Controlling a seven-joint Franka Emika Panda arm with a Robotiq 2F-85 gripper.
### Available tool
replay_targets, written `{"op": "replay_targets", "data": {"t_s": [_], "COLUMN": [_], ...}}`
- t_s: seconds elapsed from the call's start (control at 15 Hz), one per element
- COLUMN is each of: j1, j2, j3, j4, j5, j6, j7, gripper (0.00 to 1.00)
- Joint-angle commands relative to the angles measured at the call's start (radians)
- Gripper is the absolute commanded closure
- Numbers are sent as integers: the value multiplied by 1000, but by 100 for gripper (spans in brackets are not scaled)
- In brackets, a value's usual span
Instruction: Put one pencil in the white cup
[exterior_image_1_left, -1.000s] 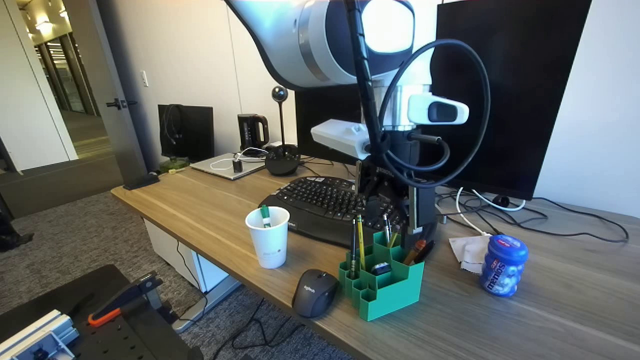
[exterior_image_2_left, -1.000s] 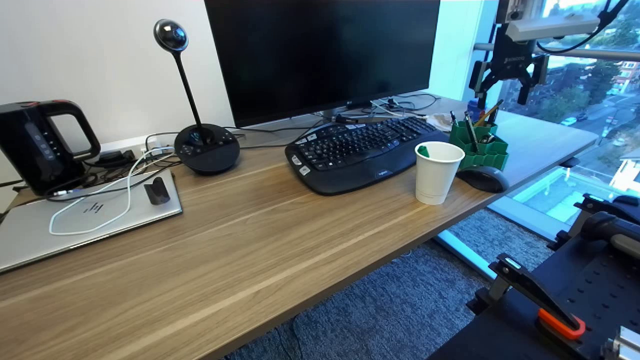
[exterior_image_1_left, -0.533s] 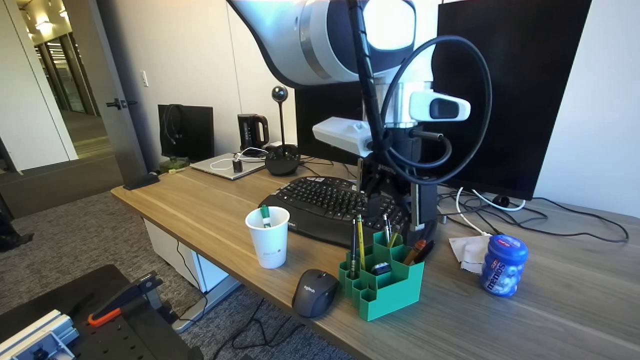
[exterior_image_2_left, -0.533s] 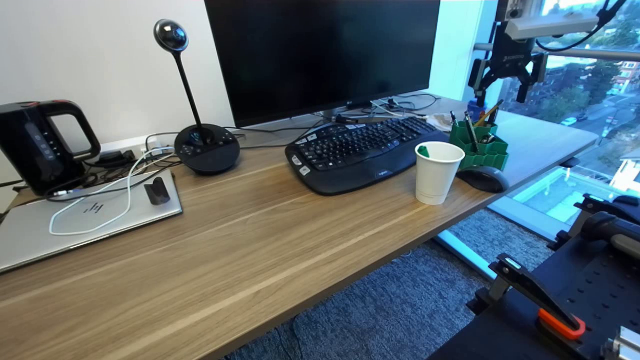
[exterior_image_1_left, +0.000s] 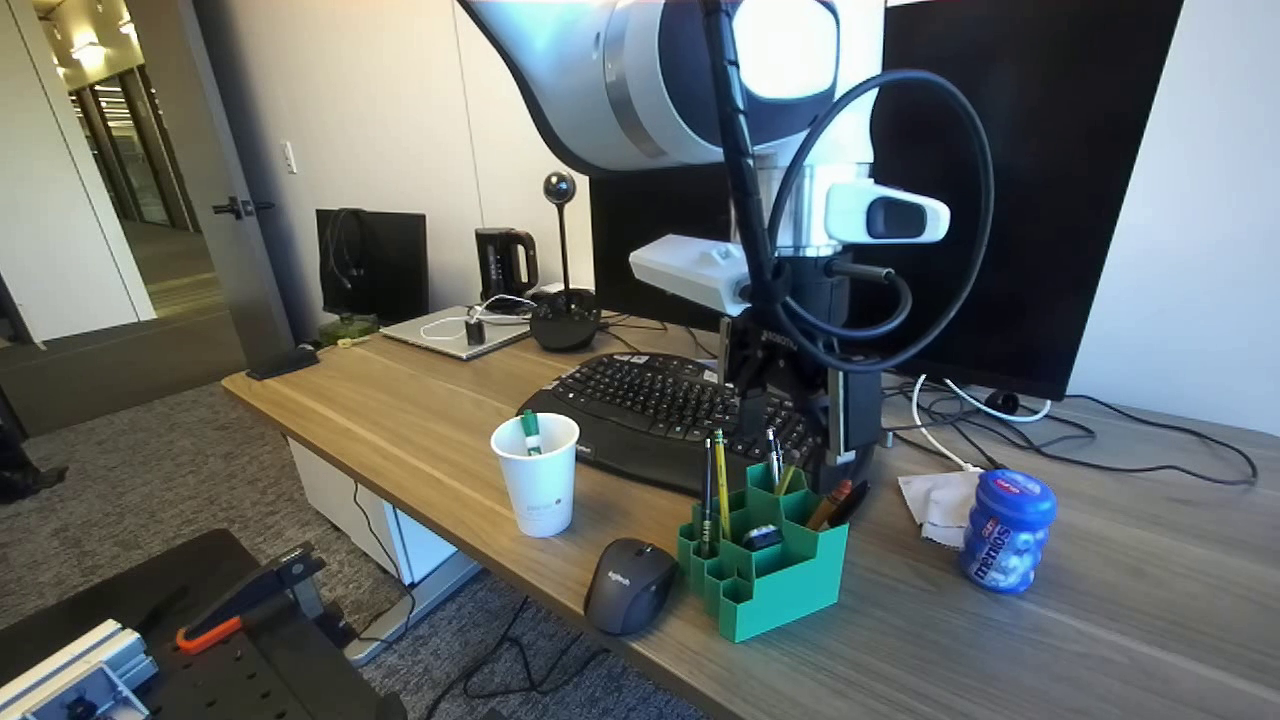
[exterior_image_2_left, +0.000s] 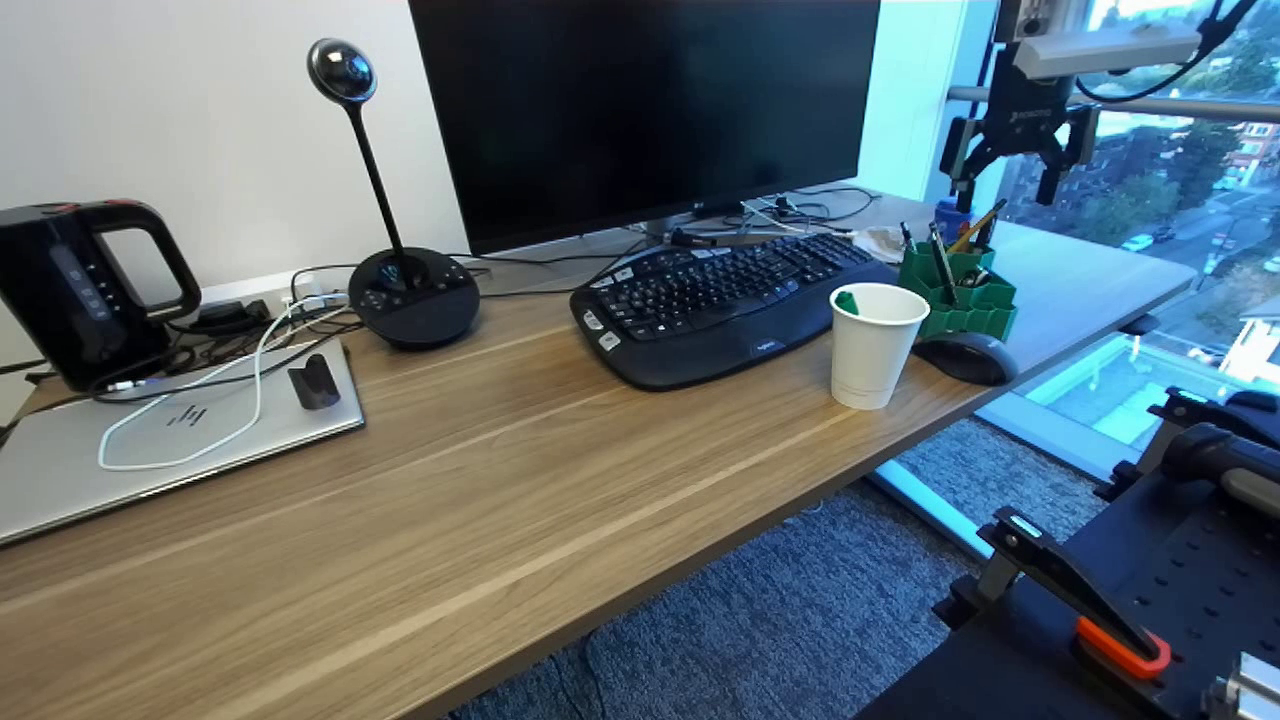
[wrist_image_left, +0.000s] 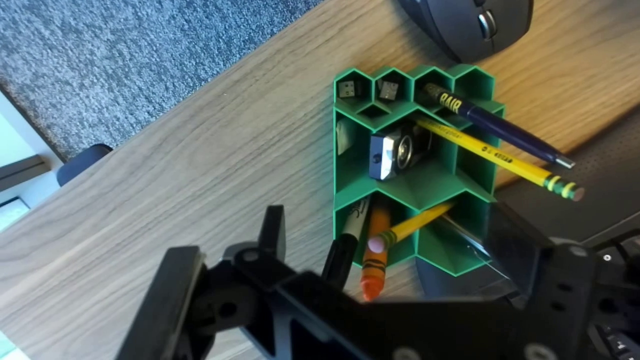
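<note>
This is an office. The wood-grain desk (exterior_image_2_left: 560, 480) carries a black curved keyboard (exterior_image_2_left: 740, 300), a wide black monitor (exterior_image_2_left: 650, 110) and a flat silver laptop (exterior_image_2_left: 195, 438); grey flecked carpet (exterior_image_1_left: 130, 480) lies below.

The white cup (exterior_image_1_left: 537, 492) stands upright, wide and open at the top, narrow at the bottom, low and left of the middle in an exterior view. In the wrist view, right of the middle, a yellow pencil (wrist_image_left: 492, 152) with green stripes slants down to the right. Lower down, a second yellow pencil (wrist_image_left: 418, 222), pink at one end, slants down to the left.
</note>
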Motion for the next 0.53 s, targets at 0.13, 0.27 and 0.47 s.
{"op": "replay_targets", "data": {"t_s": [0.13,0.27,0.47], "j1": [-8,-7,-6], "j2": [8,9,14], "j3": [5,3,2], "j4": [14,13,14], "j5": [11,7,6], "j6": [4,7,7], "j7": [-12,-10,-8], "gripper": [0,0,0]}}
